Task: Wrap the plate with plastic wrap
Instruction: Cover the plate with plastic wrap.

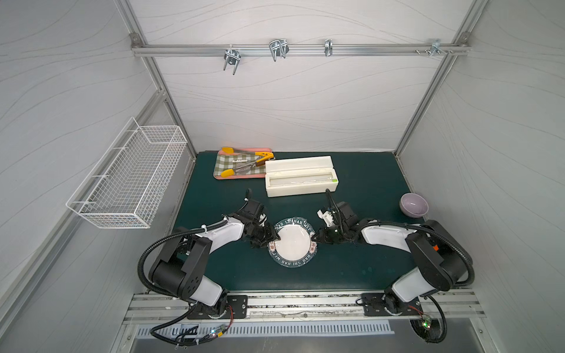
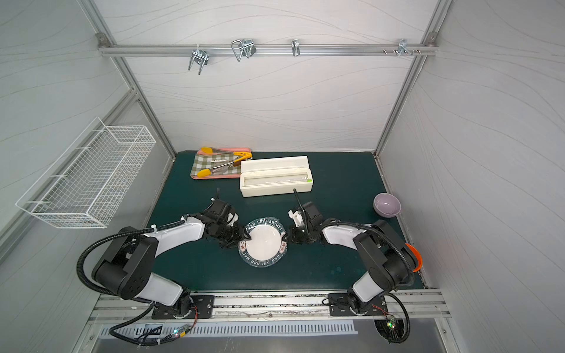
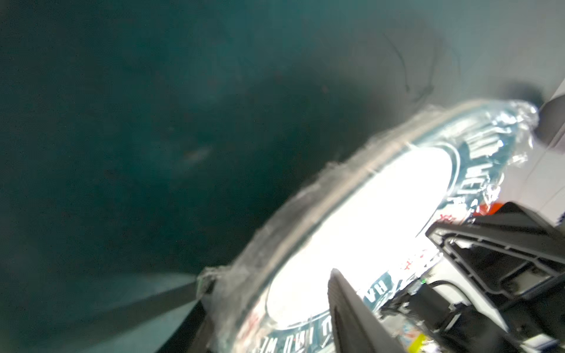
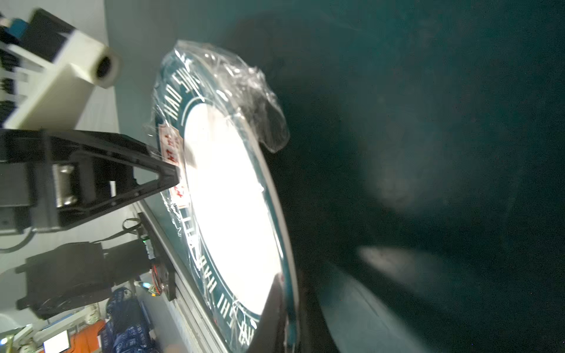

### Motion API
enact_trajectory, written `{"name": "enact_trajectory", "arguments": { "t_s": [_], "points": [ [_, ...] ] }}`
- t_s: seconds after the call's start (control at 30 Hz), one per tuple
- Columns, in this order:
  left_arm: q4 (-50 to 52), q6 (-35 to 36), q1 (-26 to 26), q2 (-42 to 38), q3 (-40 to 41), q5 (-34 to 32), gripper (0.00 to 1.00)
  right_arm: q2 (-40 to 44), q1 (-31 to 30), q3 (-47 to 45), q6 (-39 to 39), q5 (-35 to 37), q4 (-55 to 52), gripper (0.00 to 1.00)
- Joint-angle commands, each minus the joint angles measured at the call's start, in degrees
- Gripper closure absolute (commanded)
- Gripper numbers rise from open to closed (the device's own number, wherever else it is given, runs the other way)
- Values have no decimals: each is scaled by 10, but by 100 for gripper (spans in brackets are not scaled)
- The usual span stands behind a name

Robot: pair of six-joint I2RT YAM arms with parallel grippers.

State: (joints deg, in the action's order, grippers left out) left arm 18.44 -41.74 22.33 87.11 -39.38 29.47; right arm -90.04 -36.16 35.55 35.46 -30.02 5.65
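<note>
On the dark green tabletop (image 1: 351,269), in the middle, lies the round white plate (image 1: 293,244) with a green rim, under crinkly clear plastic wrap (image 4: 260,91). The right hand (image 1: 315,239) is pressed together at its edge. The left hand (image 1: 274,241) touches the other edge, and I cannot tell if it is spread.

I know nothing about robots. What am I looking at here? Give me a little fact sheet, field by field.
main item: round flat plate with white centre and dark green lettered rim, in the middle of the dark green mat
covering: thin transparent crinkly plastic wrap over the plate, bunched at its rim
left gripper: at the plate's rim on its side; open or shut unclear
right gripper: at the opposite rim, shut
behind: long white rectangular dispenser box
aside: plain purple bowl
</note>
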Motion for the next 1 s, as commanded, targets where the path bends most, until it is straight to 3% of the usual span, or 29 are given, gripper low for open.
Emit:
{"name": "enact_trajectory", "arguments": {
  "t_s": [0.0, 0.07, 0.27, 0.37, 0.5, 0.77, 0.8, 0.87, 0.97],
  "points": [
    [-115, -36, -10, 51, 22, 32, 51, -45, 19, -19, 8, -93, 122, 96],
    [-135, -44, -16, 68, 21, 41, 53, -70, 33, -8, 1, -111, 117, 96],
    [-169, -60, -17, 99, 28, 57, 57, -125, 77, 35, -20, -151, 80, 80],
    [-153, -58, -19, 74, 45, 24, 50, -96, 94, 37, -46, -129, 32, 60],
    [-127, -52, -30, 46, 47, 1, 35, -55, 122, 43, -92, -107, -44, 48],
    [-16, -11, -61, -16, 19, -58, 21, 20, 134, 73, -168, -13, -171, 46],
    [0, -4, -70, -25, 15, -67, 10, 29, 132, 74, -169, -7, -173, 46],
    [25, 9, -82, -42, 5, -81, 2, 41, 124, 74, -174, 11, -180, 47],
    [75, 37, -85, -55, -28, -106, 2, 52, 96, 89, -189, 58, -211, 48]
  ]
}}
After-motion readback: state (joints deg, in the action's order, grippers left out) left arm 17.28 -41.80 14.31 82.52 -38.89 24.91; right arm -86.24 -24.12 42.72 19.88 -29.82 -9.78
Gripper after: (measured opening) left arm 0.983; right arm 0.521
